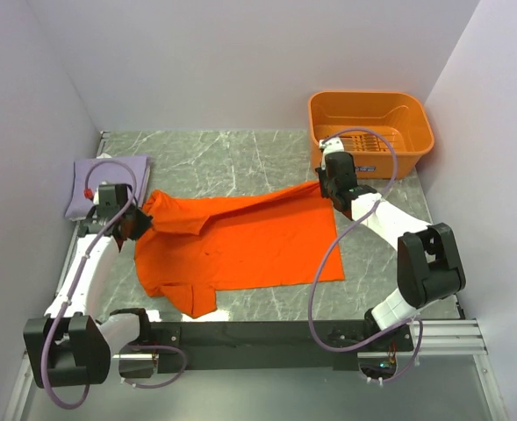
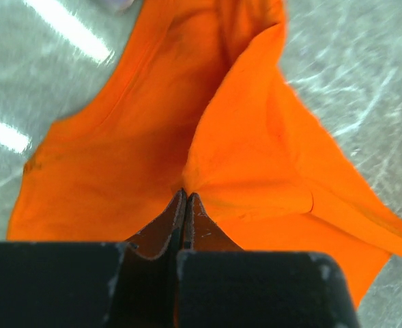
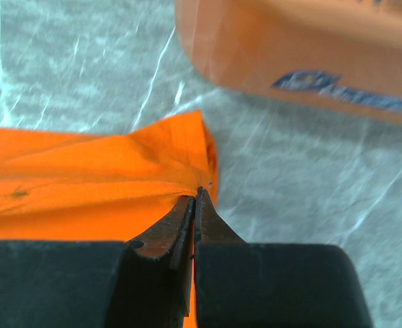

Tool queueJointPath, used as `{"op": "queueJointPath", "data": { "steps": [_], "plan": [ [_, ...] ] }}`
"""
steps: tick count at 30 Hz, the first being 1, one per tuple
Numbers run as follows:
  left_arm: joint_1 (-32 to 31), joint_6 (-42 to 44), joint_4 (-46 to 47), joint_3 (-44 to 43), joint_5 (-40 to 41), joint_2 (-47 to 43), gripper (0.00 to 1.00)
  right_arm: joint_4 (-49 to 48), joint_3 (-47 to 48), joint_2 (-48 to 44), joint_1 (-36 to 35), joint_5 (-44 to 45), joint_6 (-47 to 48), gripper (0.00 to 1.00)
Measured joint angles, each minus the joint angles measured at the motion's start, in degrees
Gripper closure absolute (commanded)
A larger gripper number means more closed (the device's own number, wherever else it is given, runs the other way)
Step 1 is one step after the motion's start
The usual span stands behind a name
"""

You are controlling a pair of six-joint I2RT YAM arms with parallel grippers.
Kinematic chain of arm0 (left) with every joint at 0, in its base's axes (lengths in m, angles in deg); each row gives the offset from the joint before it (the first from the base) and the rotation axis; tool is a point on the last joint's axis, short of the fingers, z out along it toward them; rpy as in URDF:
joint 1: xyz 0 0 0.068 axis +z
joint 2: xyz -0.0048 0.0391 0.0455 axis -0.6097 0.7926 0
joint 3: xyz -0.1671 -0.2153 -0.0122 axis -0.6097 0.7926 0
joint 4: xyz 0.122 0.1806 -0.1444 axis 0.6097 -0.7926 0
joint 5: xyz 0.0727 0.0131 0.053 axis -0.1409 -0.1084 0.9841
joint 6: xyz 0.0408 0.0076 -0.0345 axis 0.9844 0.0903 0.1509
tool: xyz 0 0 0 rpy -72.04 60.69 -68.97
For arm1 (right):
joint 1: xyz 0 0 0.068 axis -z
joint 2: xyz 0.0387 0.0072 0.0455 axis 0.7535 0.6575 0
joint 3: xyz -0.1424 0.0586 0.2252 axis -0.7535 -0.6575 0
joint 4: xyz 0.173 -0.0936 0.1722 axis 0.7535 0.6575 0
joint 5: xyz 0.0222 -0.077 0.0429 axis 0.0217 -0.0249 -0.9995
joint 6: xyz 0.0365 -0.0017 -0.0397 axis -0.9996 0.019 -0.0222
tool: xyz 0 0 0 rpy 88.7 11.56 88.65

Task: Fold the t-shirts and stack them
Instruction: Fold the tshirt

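Observation:
The orange t-shirt lies spread over the middle of the marble table, its far edge lifted at both ends. My left gripper is shut on the shirt's far-left corner; in the left wrist view the cloth bunches out from the closed fingertips. My right gripper is shut on the far-right corner, and the right wrist view shows the orange hem pinched at its tips. The lavender t-shirt lies folded at the far left, partly behind my left arm.
An orange plastic basket stands at the far right corner, close behind my right gripper; its wall fills the top of the right wrist view. White walls enclose the table on three sides. Cables loop off both arms.

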Motion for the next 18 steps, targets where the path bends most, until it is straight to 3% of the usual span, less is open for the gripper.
{"op": "queueJointPath", "data": {
  "steps": [5,7,10,12,13,18],
  "plan": [
    [0.00,-3.08,2.38,7.61,-1.01,-1.01,0.99,4.26,0.00,0.31,-0.02,-1.44,-3.93,0.92],
    [0.00,-4.50,3.63,10.43,-1.27,-1.16,0.99,6.29,0.24,1.42,-0.02,-1.75,-5.77,0.82],
    [0.00,-6.14,4.74,13.68,-1.42,-1.73,0.81,9.33,0.55,3.96,-0.02,-2.34,-8.17,0.67],
    [0.00,-6.56,5.03,14.32,-1.40,-2.16,0.60,11.80,0.52,5.07,-0.02,-2.78,-9.60,0.56],
    [0.00,-6.62,5.42,14.32,-1.36,-2.34,0.44,12.85,0.48,5.16,-0.02,-2.93,-10.43,0.53],
    [0.02,-4.90,6.60,11.82,-0.55,-2.64,0.25,13.53,-0.59,2.10,1.05,-5.40,-13.57,0.42]
  ]
}}
